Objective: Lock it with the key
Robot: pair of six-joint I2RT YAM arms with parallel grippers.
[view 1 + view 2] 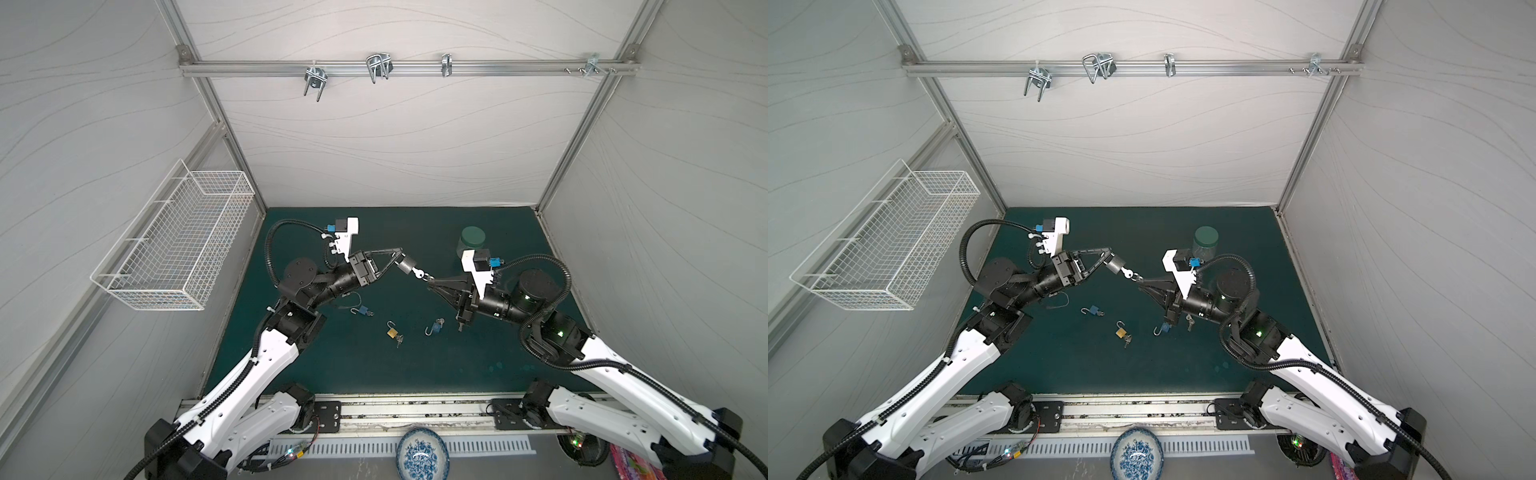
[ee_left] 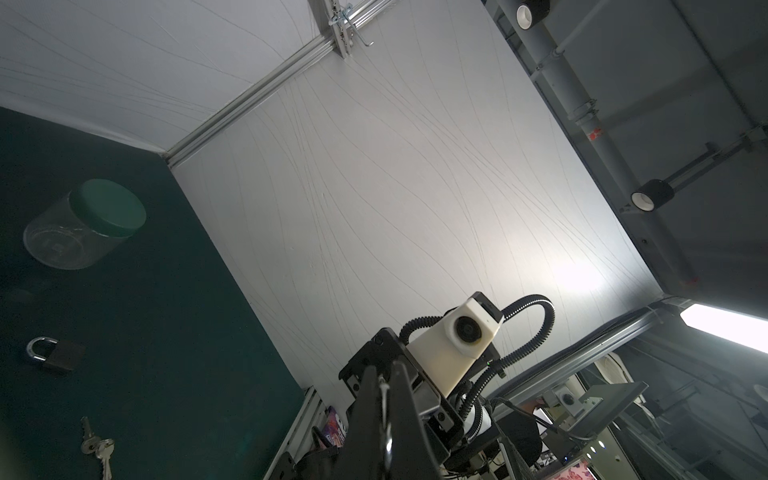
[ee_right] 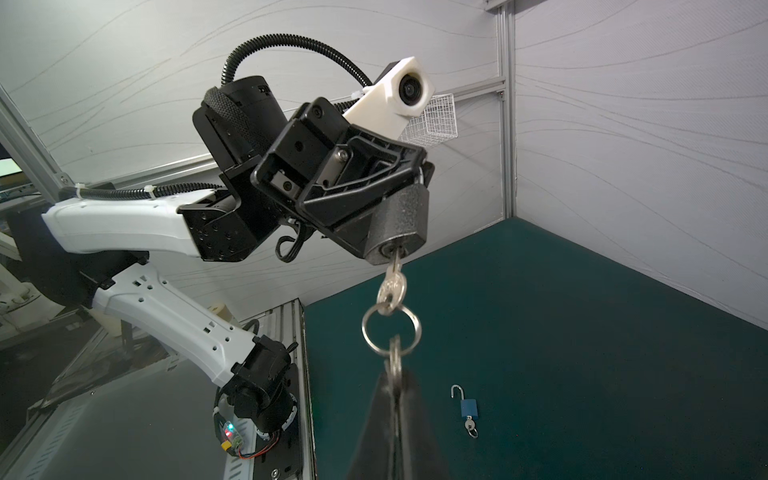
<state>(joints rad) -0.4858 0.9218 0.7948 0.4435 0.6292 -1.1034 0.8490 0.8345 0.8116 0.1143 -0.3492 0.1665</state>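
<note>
- No brand or label reads clearly; the small print on the left arm's black motor housing is too blurred to make out.
- The left gripper (image 1: 399,254) is clenched on the shackle of the padlock (image 3: 401,220) — a dark grey, rough-textured block with rounded corners, held in the air above the green mat (image 1: 457,365).
- The key (image 3: 390,282), bright metal, sits in the keyhole at the padlock's base; a round steel key ring (image 3: 365,328) hangs from its bow.
- The right gripper (image 3: 395,386) is pinched tight on the second key (image 3: 395,357) on that ring.
- On the mat lie a brass padlock (image 1: 391,331), a blue padlock (image 1: 363,310) and another blue padlock (image 1: 435,327) — shackles swung open.
- A clear jar (image 1: 471,237) with a green lid stands behind.
</note>
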